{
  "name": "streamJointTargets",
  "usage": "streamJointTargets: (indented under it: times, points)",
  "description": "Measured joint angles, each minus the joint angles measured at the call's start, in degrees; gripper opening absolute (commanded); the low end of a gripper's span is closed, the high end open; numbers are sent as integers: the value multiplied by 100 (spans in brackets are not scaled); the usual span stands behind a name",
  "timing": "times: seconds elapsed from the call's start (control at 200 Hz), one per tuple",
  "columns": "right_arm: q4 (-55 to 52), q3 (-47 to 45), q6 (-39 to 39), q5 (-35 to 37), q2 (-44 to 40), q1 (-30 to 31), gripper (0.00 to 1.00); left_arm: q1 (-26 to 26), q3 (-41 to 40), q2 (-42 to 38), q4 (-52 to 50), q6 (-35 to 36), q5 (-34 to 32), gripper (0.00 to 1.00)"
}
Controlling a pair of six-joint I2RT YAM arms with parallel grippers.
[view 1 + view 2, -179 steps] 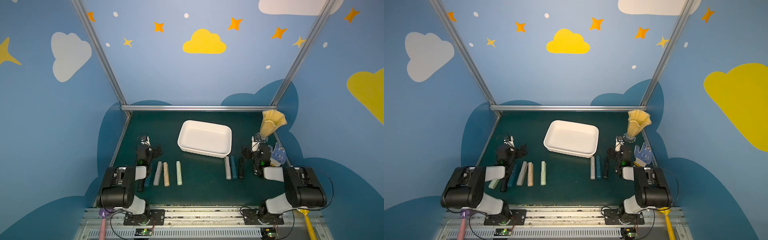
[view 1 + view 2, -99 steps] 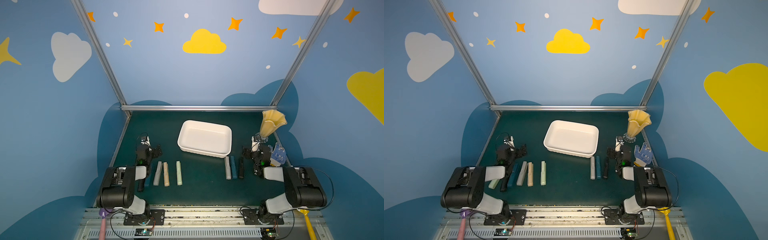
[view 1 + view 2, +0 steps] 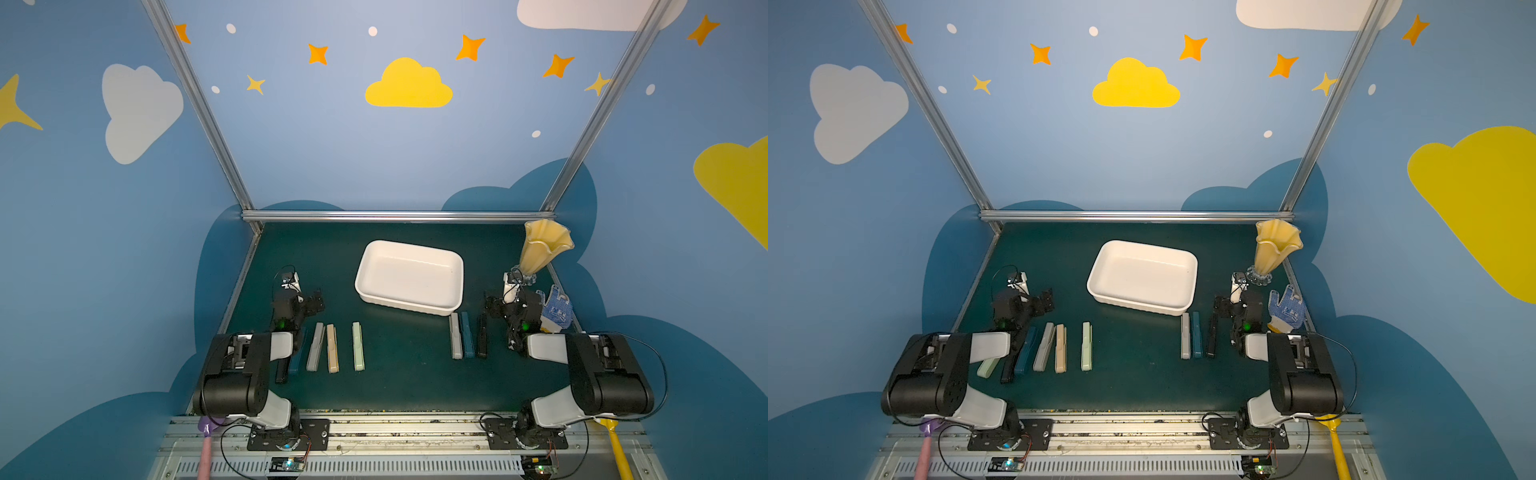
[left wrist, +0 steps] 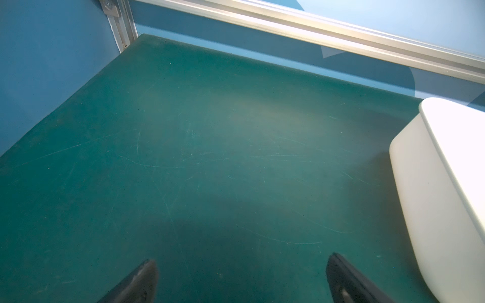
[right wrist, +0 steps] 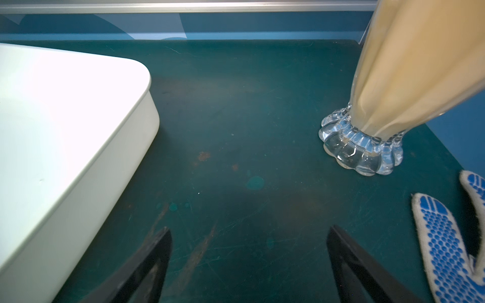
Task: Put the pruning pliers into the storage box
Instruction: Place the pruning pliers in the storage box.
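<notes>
Arms [image 3: 245,365] [image 3: 598,370] tucked low (claws [image 4: 242,258] [image 5: 248,228] wide)

The white rectangular plastic storage box [image 3: 407,302] sits toward the back middle of the dark green matted worktop [image 3: 395,386], slightly askew. In front of it and to the left, 6 slim bar-shaped folded pruning pliers [image 3: 1061,348] lie side by side, running front to back, the outermost ones partly beneath the left arm [image 3: 988,347]. Just in front of the box's right front corner, 3 more pliers [image 3: 1197,334] lie parallel and close together. The yellow fluted vase on a clear glass foot [image 3: 542,249] stands upright near the back right corner, right of the box and apart from it. The white, blue-dotted fabric glove [image 3: 557,309] lies just in front of the vase, along the right edge.
</notes>
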Motion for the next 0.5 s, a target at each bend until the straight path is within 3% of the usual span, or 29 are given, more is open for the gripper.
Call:
streamJointTargets:
  times: [0.285,0.355,0.501]
  points:
    - [-70,44,48,24,-4,-11,81,13,94,-22,-214,-85,-92,99]
    - [-699,363,63,70,-68,-9,74,26,369,-208,-785,-133,-212,99]
    - [-2144,1589,63,179,-374,96,73,-131,824,-1051,-1419,-232,-614,97]
